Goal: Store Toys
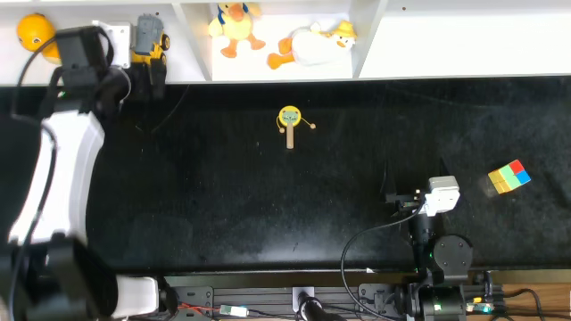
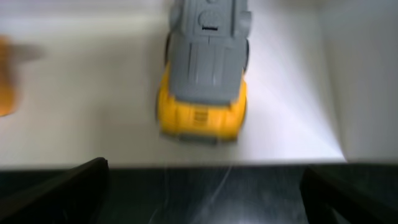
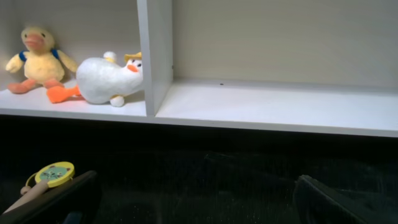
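The shelf [image 1: 464, 53] runs along the far edge of the bench [image 1: 223, 196], with 3 compartments in view. The left hand [image 2: 202, 186] sits at the front lip of the left compartment, its 2 fingers spread wide with nothing between them. The toy truck [image 2: 204, 68], yellow with a grey back, stands on the shelf floor just past the lip, in line with the hand and untouched. An orange toy [image 1: 36, 31] lies in the same compartment, toward the bench's left edge. The yellow duck [image 1: 236, 25] and white duck [image 1: 312, 45] lie side by side in the middle compartment. The rattle drum [image 1: 290, 120] lies on the bench near the far edge, about midway along it. The coloured cube [image 1: 510, 176] sits close to the right edge. The right hand [image 3: 196, 199] is raised about halfway between the shelf and the bench's near edge, right of middle, fingers spread and empty, facing the shelf. Judgement: the truck looks stored, so the step in hand is getting the left hand clear. Best done by drawing straight back toward the near edge, fingers kept apart so no pad clips the truck's rear. It stands on wheels and would likely roll at a nudge. The compartment wall stands close beside the truck, so sideways room is tight there. The bench between shelf and near edge gives broad room. The rattle drum looks the likelier reach for the left arm and the cube for the right. The right compartment looks the roomiest place for them.
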`<state>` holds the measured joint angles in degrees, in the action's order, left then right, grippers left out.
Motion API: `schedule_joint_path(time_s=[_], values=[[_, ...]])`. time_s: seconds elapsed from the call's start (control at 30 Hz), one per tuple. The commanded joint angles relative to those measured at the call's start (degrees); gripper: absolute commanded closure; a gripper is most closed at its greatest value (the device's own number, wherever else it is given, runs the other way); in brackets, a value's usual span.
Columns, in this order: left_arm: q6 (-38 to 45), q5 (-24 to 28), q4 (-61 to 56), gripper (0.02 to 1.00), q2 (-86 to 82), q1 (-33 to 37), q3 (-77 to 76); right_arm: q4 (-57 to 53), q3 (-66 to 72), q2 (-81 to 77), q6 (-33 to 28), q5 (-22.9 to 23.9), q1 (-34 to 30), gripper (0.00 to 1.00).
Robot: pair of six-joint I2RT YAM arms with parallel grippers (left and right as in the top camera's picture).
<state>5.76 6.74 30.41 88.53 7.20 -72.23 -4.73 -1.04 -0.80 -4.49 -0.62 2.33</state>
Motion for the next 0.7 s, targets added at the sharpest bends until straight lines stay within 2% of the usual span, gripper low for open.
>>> schedule_joint_path(time_s=[0.03,0.4,0.7], values=[[2.0,-4.3,2.5,0.020,-10.0,-0.2,6.9,0.3,0.8,0.5,0.0,0.4,0.0,0.005],[1.7,-5.6,-4.9,0.020,-40.7,-0.7,34.8,0.3,0.8,0.5,0.0,0.4,0.0,0.005],[1.0,-5.6,-33.7,0.020,-67.3,-9.9,59.2,0.3,0.8,0.5,0.0,0.4,0.0,0.007]])
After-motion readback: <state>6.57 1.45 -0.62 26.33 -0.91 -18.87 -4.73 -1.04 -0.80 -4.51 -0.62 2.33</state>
